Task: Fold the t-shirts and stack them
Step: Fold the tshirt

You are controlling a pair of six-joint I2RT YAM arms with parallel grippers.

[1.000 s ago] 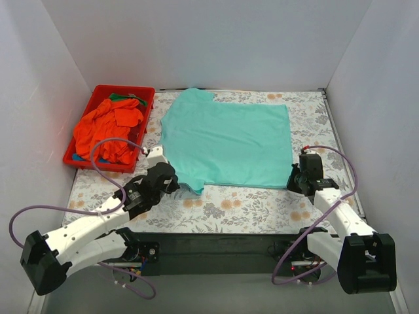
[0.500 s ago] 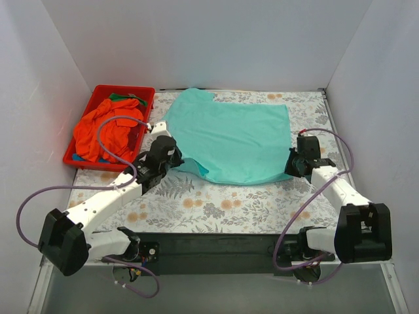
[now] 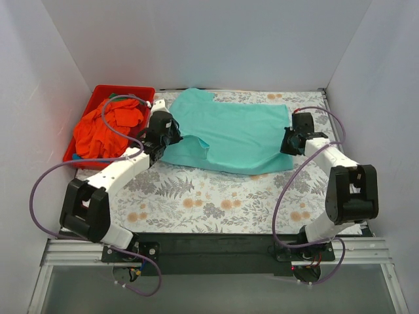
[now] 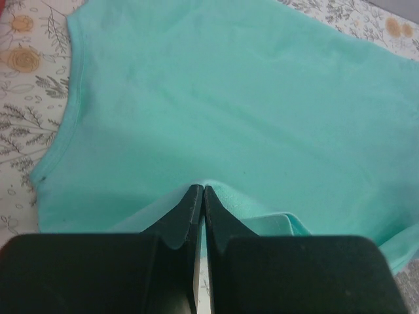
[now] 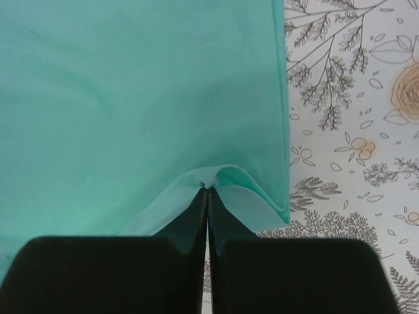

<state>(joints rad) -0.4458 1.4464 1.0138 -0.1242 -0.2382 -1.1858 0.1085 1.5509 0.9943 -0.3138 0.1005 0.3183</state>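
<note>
Across the far half of the flower-printed worktop [image 3: 196, 196], a mint-green cloth t-shirt [image 3: 236, 131] with its near edge doubled over, a red plastic bin [image 3: 124, 89] of crumpled orange-red cloth t-shirts [image 3: 98, 131] in the far-left corner, left gripper [image 4: 203, 191] and right gripper [image 5: 207, 191] each clamped on the mint shirt's lifted edge.

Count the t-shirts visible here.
2 clearly: a teal t-shirt lying on the table, pinched by the left gripper and right gripper; an orange-red t-shirt heaped in the red bin. Green and blue scraps beneath it may be more shirts.
</note>
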